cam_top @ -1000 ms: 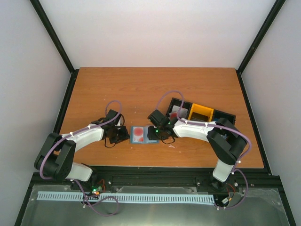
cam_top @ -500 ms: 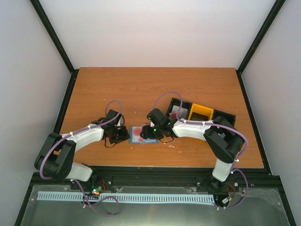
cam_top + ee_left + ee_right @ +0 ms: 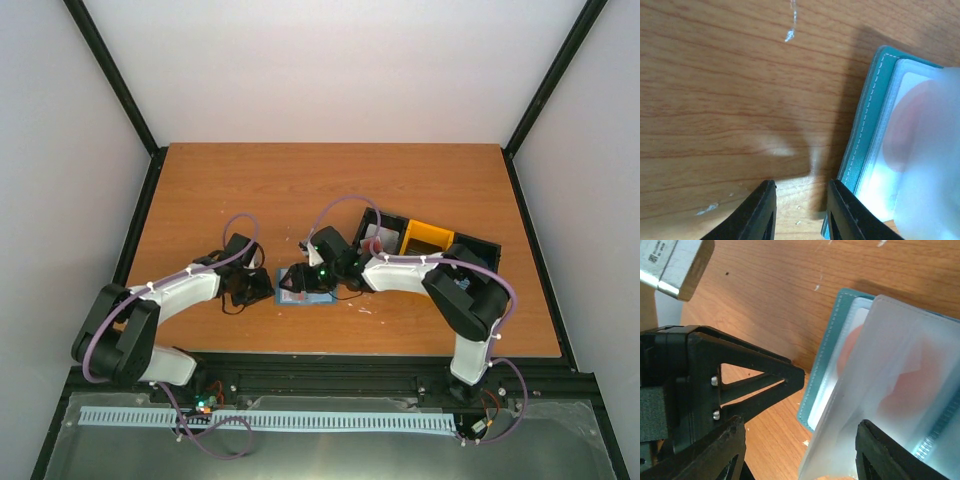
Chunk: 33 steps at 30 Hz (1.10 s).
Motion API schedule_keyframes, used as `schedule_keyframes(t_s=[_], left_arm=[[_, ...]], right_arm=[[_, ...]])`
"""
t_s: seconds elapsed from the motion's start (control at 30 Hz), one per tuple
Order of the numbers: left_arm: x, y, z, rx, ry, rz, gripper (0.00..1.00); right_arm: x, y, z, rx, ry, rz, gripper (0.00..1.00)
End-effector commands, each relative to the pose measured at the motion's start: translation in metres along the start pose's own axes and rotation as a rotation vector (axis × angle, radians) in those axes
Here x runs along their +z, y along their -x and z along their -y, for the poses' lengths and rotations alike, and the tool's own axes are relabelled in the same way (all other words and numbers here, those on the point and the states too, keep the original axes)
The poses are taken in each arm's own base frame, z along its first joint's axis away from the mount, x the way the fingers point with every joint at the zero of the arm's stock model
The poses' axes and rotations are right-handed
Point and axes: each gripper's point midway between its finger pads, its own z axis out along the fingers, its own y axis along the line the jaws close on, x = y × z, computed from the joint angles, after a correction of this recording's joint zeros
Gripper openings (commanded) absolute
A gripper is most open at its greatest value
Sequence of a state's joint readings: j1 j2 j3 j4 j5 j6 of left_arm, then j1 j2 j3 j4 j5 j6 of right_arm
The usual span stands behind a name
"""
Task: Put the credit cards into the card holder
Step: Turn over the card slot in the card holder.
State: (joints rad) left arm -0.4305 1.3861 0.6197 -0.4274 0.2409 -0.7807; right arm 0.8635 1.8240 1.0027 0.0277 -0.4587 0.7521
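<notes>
Your left arm lay low over the brown wooden bench [image 3: 300,190], with the elbow out to the left and the white forearm pointing right. The left gripper [image 3: 268,288] sat just beside the left edge of the small teal-blue soft card holder [image 3: 312,298]. Seen from that wrist, its jaws were only narrowly parted, with bare bench between them and nothing held. One finger was right at the holder's stitched edge, but I cannot tell whether it touched.

Your right arm was folded at the elbow on the right. Its forearm crossed the near left corner of the black-and-yellow three-compartment tray [image 3: 480,246] and pointed left. The right gripper [image 3: 290,282] hung over the holder and hid most of it from above. Its jaws stood wide apart. A frosted clear plastic leaf [image 3: 890,340] of the holder rose between them, lifted off the page beneath and not pinched. I cannot tell whether either finger touched the leaf.

The holder lay open and flat on the bench between your two grippers, near the middle of the front edge. From above, its long axis ran left to right, and its left short edge faced the left gripper. A red plastic card [image 3: 910,385] showed through the leaf as a soft red patch, too blurred to tell which way it pointed.
</notes>
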Motion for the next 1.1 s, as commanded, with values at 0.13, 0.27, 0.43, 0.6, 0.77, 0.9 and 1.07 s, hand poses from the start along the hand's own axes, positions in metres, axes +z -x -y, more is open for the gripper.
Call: schedule_keyframes(t_s=[0.13, 0.27, 0.43, 0.6, 0.77, 0.9, 1.07], left_arm=[[-0.008, 0.004, -0.004, -0.021, 0.041, 0.033, 0.3], [-0.011, 0.007, -0.001, -0.013, 0.029, 0.044, 0.3], [-0.01, 0.009, 0.005, -0.001, 0.005, 0.044, 0.3], [-0.012, 0.011, 0.014, 0.018, -0.034, 0.045, 0.3], [-0.025, 0.018, 0.022, 0.044, -0.066, 0.098, 0.3], [-0.029, 0.022, 0.02, 0.035, -0.047, 0.119, 0.3], [-0.037, 0.028, 0.036, 0.063, -0.114, 0.148, 0.31]], right_arm=[[0.002, 0.012, -0.003, -0.01, 0.006, 0.025, 0.59], [-0.007, 0.02, 0.013, -0.02, -0.133, 0.056, 0.56], [-0.019, 0.025, 0.02, -0.02, -0.213, 0.082, 0.59], [-0.013, 0.02, 0.011, -0.025, -0.146, 0.051, 0.56], [-0.02, 0.025, 0.026, -0.005, -0.253, 0.079, 0.44], [-0.033, 0.028, 0.052, 0.017, -0.434, 0.091, 0.41], [-0.025, 0.029, 0.03, -0.021, -0.308, 0.08, 0.42]])
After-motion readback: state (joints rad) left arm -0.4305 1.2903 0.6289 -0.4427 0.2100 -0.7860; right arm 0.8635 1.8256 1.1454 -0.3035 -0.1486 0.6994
